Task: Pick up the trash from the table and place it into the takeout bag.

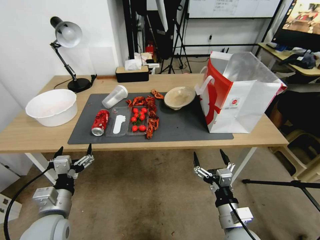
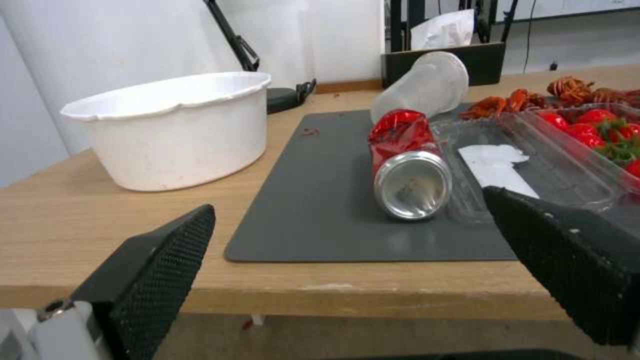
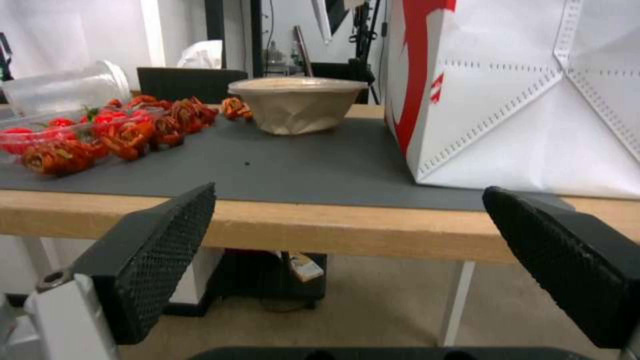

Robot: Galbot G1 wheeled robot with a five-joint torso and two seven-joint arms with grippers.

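No pickup has begun: left gripper [image 1: 74,154] and right gripper [image 1: 211,158] hang wide open, empty, in front of the light-wood counter [image 1: 40,136], whose crushed red soda can [image 1: 100,122] lies well left of the tall white-and-red paper takeout bag [image 1: 240,96].

The tall white paper takeout bag with red sides [image 3: 533,95] is wholly in view; its small red logo [image 1: 234,102] is illegible.

On the table's mat [image 1: 180,128], the can [image 1: 100,122] lies left, the takeout bag [image 1: 245,100] right.
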